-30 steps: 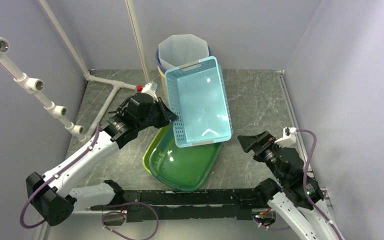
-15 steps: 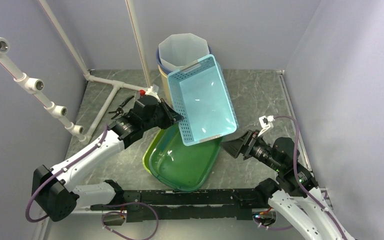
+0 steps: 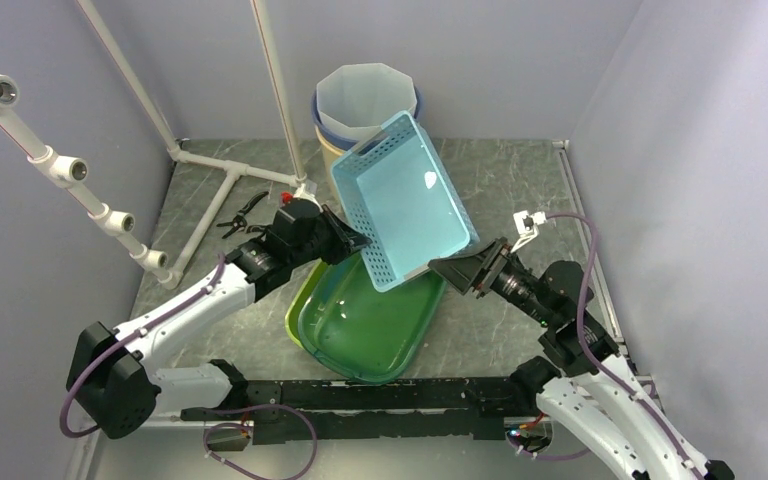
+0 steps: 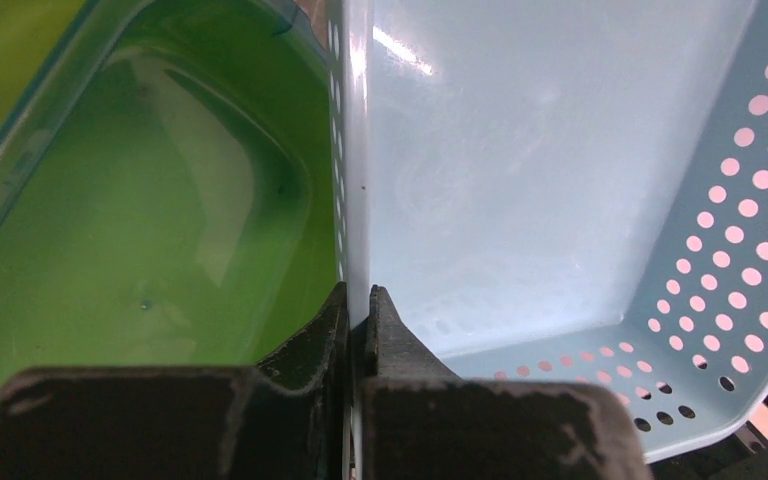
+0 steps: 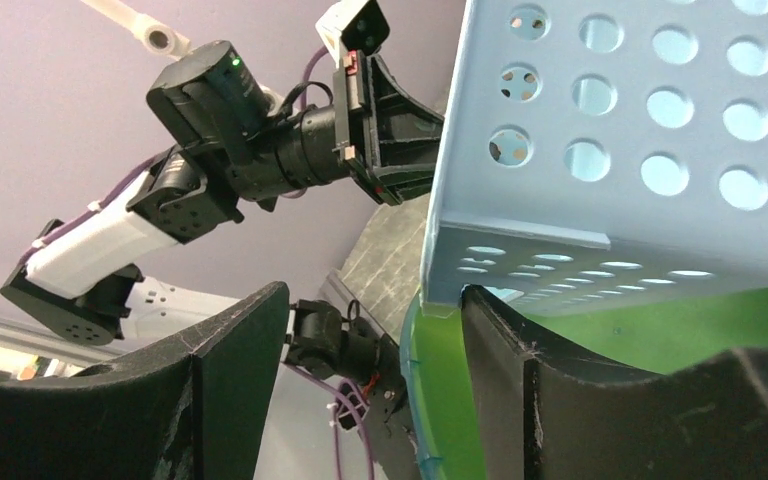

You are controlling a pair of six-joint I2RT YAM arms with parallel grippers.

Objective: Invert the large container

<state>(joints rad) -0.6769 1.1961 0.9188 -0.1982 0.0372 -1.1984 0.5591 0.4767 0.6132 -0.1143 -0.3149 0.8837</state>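
The large container is a light blue perforated basket (image 3: 400, 200), tilted with its opening facing up and towards the camera. It hangs over a green tub (image 3: 360, 330). My left gripper (image 3: 358, 240) is shut on the basket's left side wall; in the left wrist view the thin wall (image 4: 360, 200) runs between the closed fingers (image 4: 358, 295). My right gripper (image 3: 442, 270) stands open at the basket's near right corner. In the right wrist view that corner (image 5: 460, 270) sits just above the right finger, with the gap (image 5: 372, 300) between the fingers empty.
A white bucket (image 3: 365, 100) nested in other buckets stands at the back, touching the basket's far end. A white pipe frame (image 3: 210, 170) and black pliers (image 3: 240, 215) lie at the left. Pale lavender walls close in both sides.
My right gripper has swung left to the basket's near corner, its jaws narrowing. The left gripper has turned the basket and tilted it further, its near end swinging right.
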